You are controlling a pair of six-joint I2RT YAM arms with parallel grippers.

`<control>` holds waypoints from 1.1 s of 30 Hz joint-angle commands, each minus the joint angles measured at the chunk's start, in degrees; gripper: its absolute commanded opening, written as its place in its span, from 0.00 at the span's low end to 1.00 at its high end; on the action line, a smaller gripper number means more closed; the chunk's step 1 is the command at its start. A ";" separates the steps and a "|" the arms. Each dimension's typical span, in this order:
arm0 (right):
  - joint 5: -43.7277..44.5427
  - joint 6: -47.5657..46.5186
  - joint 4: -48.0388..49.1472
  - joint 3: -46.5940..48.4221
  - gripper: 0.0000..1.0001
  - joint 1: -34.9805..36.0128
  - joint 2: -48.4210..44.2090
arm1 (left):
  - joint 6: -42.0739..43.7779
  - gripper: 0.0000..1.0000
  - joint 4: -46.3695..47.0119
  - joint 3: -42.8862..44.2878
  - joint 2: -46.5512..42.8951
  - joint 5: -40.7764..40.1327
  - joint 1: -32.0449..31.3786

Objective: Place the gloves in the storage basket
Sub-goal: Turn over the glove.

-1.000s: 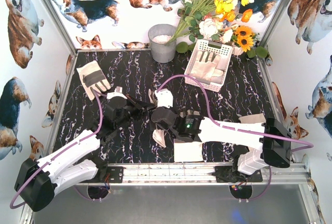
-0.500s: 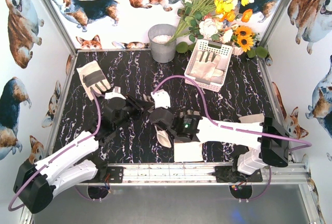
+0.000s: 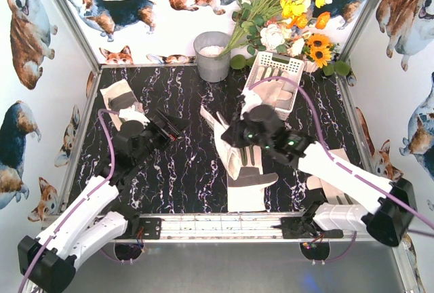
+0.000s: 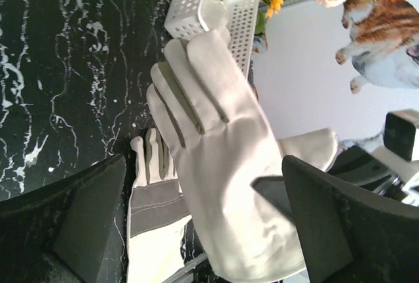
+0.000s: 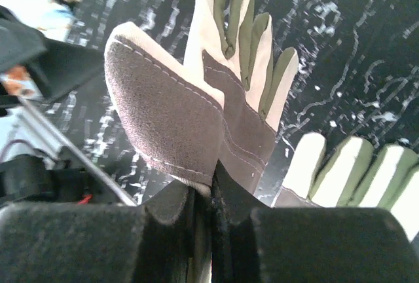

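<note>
**Surface.** Black marble-look table (image 3: 183,171) with white veining, and a silver rail (image 3: 224,223) along its near edge. Every position below is given from the basket.

**Room.** White walls (image 3: 62,103) on three sides, printed with corgis.

**Basket** (image 3: 293,70). White and slotted, set askew close to the back wall. You have a stored glove (image 3: 270,93) lying inside it, dark finger panels up.

**Flowers** (image 3: 285,8). A bunch in yellow, white and orange, just behind the basket.

**Bucket** (image 3: 212,57). Grey metal, left of the basket, against the same back wall.

**Your right gripper** (image 5: 208,194). Clamped tight on the palm of the lifted glove (image 5: 177,119). It sits near the basket, in front of it and to its left. The glove is raised off the table, its fingers point away from the wrist, and a grey panel faces the wrist camera.

**Flat glove** (image 3: 245,197). On the table beneath the lifted glove, further in front of the basket, with a grey band across it. You cannot tell whether the two gloves touch.

**Far glove** (image 3: 116,96). On the table well to the left of the basket, beyond the bucket, partly hidden by your left arm (image 3: 95,198).

**Your left gripper** (image 3: 171,127). Jaws spread wide, nothing in them. It is well to the left of the basket, between the far glove and the lifted glove.
</note>
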 commanded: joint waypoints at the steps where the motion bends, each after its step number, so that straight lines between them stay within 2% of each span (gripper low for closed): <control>1: -16.34 3.69 11.77 -1.75 0.00 -5.25 -6.39 | 3.61 1.00 7.16 -2.47 -1.80 8.06 1.17; 4: -23.48 7.28 19.75 -3.78 0.00 -7.49 -8.33 | 4.45 1.00 12.97 -3.60 -2.03 11.69 1.35; 9: -29.56 15.42 32.70 -6.28 0.00 -9.49 -10.30 | 6.79 1.00 15.22 -4.18 -3.57 12.56 2.07; 11: -31.32 17.77 35.93 -6.50 0.00 -9.78 -10.97 | 5.75 1.00 18.63 -5.71 -4.21 13.81 2.40; 13: -33.02 19.77 38.99 -6.40 0.00 -9.93 -11.49 | 3.61 1.00 26.41 -7.78 -4.27 16.15 2.50; 16: -34.12 22.31 41.30 -5.73 0.00 -9.94 -12.05 | 1.62 1.00 35.78 -9.15 -3.59 21.28 2.48; 21: -36.33 26.97 46.37 -4.76 0.00 -9.93 -11.61 | 1.60 1.00 40.97 -6.96 -1.70 28.06 2.48; 26: -37.44 28.56 47.58 -4.50 0.00 -9.93 -10.62 | -2.95 1.00 52.78 -5.21 1.33 34.55 2.33; 33: -36.03 29.03 47.30 -6.98 0.00 -9.93 -11.00 | -5.92 1.00 65.84 -6.77 1.67 32.69 2.33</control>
